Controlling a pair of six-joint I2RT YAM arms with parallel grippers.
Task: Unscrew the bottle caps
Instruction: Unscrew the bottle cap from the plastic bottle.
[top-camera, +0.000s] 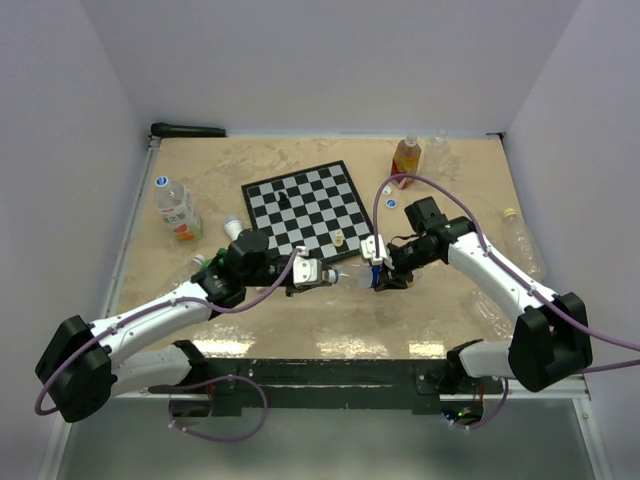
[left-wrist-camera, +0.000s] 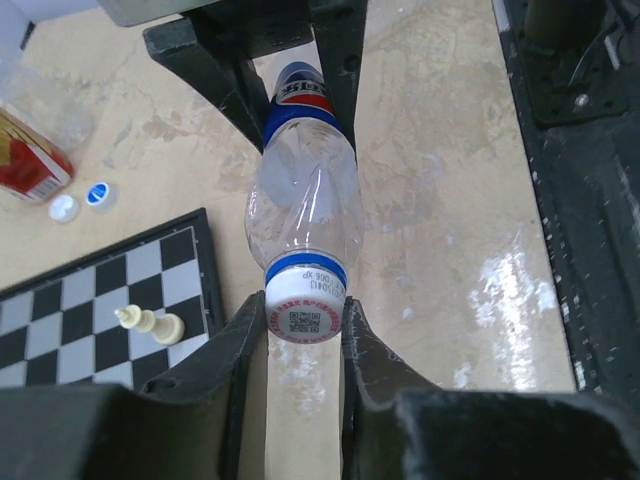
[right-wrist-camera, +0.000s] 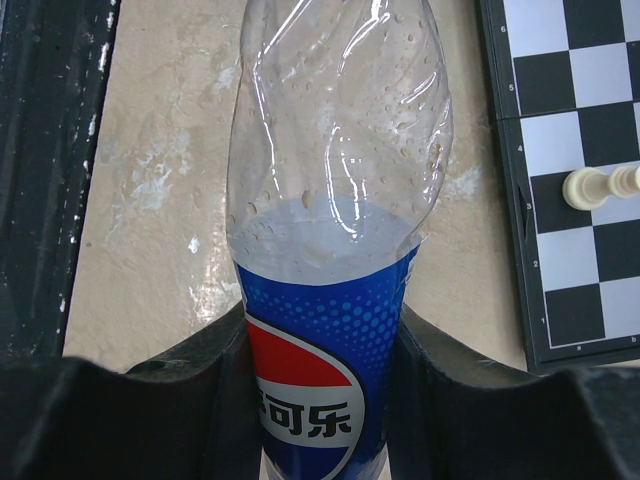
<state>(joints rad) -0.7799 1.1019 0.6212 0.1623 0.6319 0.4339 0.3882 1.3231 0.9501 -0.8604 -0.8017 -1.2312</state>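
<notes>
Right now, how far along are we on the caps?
Done: a white cap and a blue cap lie loose. In hand: left gripper shut on the Pepsi cap, right gripper on the Pepsi bottle. Left: the far-left bottle and far-right bottle look capped.

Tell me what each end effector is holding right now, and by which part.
Both hold one clear Pepsi bottle between them. The left end effector clamps its white cap; the right end effector clamps the blue-labelled body.
</notes>
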